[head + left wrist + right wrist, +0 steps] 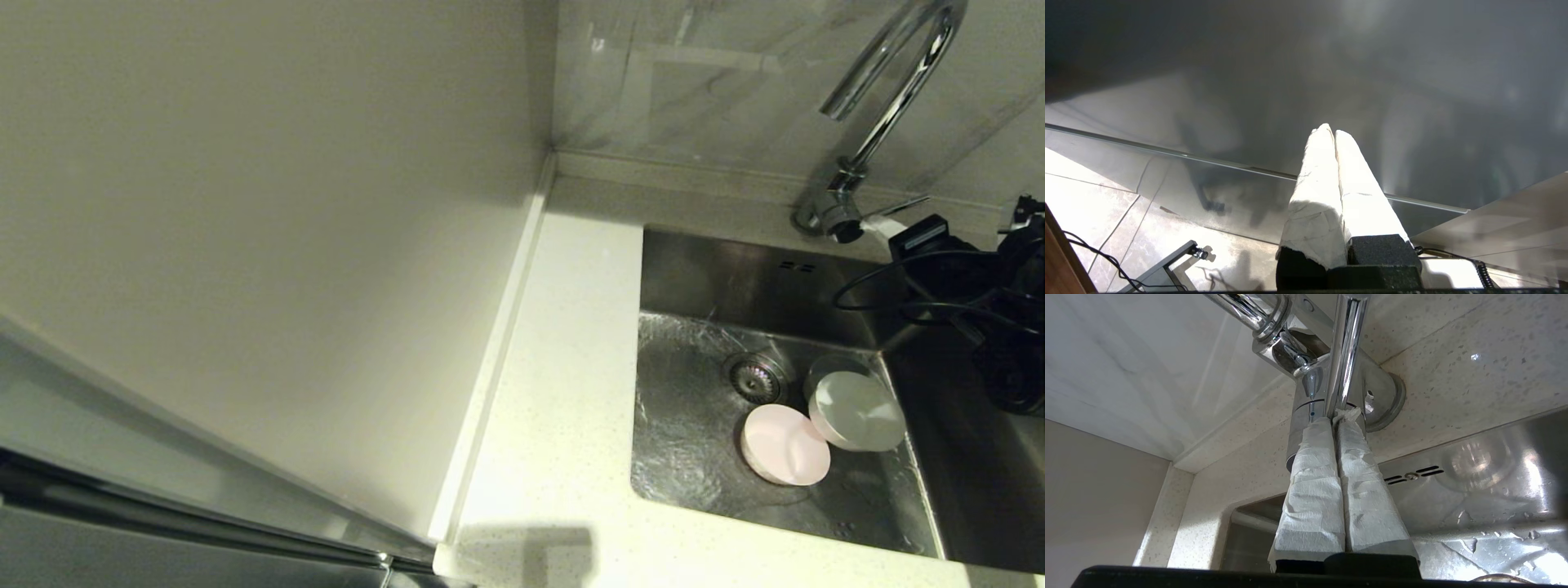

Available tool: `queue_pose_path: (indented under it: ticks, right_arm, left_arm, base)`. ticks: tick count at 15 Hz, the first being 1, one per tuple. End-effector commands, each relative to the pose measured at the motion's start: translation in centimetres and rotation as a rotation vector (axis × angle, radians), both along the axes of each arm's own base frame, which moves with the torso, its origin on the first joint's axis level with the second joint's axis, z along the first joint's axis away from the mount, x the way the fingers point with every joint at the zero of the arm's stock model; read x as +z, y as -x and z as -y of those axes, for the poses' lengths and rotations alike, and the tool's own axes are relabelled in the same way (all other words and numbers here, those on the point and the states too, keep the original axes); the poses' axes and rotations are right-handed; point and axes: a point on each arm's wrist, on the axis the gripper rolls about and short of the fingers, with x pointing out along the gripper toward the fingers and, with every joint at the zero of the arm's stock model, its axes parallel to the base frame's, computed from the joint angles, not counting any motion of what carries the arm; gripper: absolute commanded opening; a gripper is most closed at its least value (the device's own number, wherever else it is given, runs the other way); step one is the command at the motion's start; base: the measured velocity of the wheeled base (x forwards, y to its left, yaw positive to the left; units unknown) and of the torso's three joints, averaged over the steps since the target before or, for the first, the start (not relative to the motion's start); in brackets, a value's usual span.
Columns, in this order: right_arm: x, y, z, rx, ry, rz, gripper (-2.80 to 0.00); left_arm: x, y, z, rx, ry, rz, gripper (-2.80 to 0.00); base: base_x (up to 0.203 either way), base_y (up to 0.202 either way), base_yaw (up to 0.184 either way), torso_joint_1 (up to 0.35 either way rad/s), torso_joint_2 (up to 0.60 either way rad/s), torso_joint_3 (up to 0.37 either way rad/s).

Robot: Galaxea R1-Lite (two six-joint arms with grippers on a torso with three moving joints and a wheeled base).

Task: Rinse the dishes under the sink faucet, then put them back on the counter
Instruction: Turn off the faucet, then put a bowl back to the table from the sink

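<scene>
Two bowls lie in the wet sink [694, 278] beside the drain [755, 377]: a pale pink bowl [785, 445] and a whitish-mint bowl [857, 411] overlapping its edge. A faint paler rim [820, 367] shows behind the mint one. The chrome faucet [890, 90] rises at the sink's back right. My right gripper [886, 226] is at the faucet's base [1306, 416], shut, and its taped fingertips [1327, 422] touch the thin lever [1345, 355]. My left gripper [1331, 130] is shut on nothing, away from the sink and out of the head view.
The speckled counter [563, 392] runs left of and in front of the sink. A cream wall panel [269, 245] borders it on the left. Black cables [922, 294] of my right arm hang over the sink's right side. Overflow slots [1412, 475] sit near my fingers.
</scene>
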Motion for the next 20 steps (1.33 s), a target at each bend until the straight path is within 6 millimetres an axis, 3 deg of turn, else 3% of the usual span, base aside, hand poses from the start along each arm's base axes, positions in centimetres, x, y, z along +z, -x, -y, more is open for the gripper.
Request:
queue_pose_path:
  ticks: [1,5,10,13,16,20]
  right_arm:
    - [0.4,0.4,0.4,-0.018,-0.002,0.017,-2.8]
    - [1.3,3.1,-0.3,-0.014,-0.002,0.004,-2.8]
    - [3.7,7.3,-4.6,0.046,0.02,0.025,-2.8]
    - [4.5,11.6,-5.9,0.007,0.198,-0.049,-2.8]
    - [4.2,17.2,-6.7,-0.032,0.401,-0.172,-2.8]
    - [3.6,24.6,-7.9,-0.04,0.494,-0.306,-2.8]
  left_arm:
    - [0.0,0.0,0.0,0.001,-0.001,0.004,-2.8]
    - [0.0,0.0,0.0,0.0,0.001,0.004,-2.8]
    - [0.0,0.0,0.0,0.001,0.001,0.004,-2.8]
    - [0.0,0.0,0.0,0.001,0.0,0.004,-2.8]
    - [0.0,0.0,0.0,0.001,0.001,0.004,-2.8]
    - [0.0,0.0,0.0,0.001,0.001,0.004,-2.8]
  base:
    - [0.0,0.0,0.0,0.0,0.0,0.0]
    - [0.0,0.0,0.0,0.0,0.0,0.0]
    - [0.0,0.0,0.0,0.0,0.0,0.0]
    - [0.0,0.0,0.0,0.0,0.0,0.0]
    - [0.0,0.0,0.0,0.0,0.0,0.0]
    - [0.0,0.0,0.0,0.0,0.0,0.0]
